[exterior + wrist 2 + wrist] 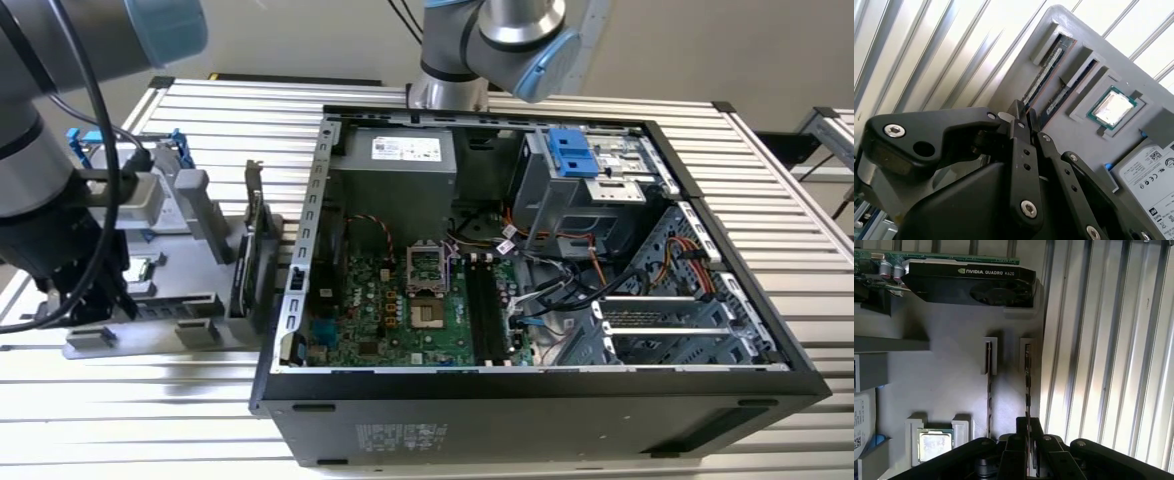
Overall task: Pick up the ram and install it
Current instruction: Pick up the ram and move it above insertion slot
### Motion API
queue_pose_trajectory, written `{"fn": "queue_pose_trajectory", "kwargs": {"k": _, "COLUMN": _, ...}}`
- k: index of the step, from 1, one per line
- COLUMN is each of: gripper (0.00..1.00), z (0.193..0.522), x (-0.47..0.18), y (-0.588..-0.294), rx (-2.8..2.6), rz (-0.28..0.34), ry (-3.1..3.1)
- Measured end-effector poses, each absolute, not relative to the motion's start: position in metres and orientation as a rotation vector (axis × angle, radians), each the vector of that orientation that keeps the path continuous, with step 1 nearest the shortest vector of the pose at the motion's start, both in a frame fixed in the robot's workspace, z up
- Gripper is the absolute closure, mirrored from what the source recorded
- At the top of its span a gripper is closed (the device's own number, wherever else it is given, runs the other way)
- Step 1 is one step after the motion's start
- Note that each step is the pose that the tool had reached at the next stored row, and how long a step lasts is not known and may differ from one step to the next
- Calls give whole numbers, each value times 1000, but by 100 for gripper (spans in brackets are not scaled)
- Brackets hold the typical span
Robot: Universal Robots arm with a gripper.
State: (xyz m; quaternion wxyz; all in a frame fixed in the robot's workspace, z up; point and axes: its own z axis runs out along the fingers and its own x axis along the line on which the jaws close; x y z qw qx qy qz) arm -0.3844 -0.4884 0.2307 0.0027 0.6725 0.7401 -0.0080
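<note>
Ribbed aluminium tabletop [134, 420], pale slats side by side, glare-bright in both wrist views. Plain light wall behind in the exterior view. On the slats, toward the exterior view's left, a grey holder tray [954, 365] with moulded pockets and slots.

Above the outermost slot of that tray, next to its edge and the bare slats: the ram [1027, 380], lifted out, long edge down. Edge-on in the first wrist view, no more than a thin dark strip. More of the ram [1046, 67] in the second wrist view: long, narrow, dark, finely speckled with small parts along its length.

Black end effector [1028, 427] down over one end of that stick, straddling it. Clamped onto the board, holding it up.

Just beside, in the neighbouring slot, a second stick [989, 390], parallel to the first, the two apart. Past that, a square silver processor [1111, 107] with a green rim, flat in its own pocket. Further along, a silver hard drive [1154, 170] with a pale printed label and a blue handle [1108, 166] at its corner. At the tray's other end, a black graphics card [974, 285] on a green board.

In the exterior view, grey arm [40, 180] with dark cables over the tray. To the exterior view's right of the tray, an open black computer case [534, 410] on its side, green motherboard [400, 310] flat inside.
</note>
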Motion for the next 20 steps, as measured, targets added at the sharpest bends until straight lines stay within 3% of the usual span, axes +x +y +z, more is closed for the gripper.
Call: {"fn": "queue_pose_trajectory", "kwargs": {"k": 20, "gripper": 100, "z": 247, "x": -384, "y": -488, "rx": 2109, "rz": -25, "ry": 2321}}
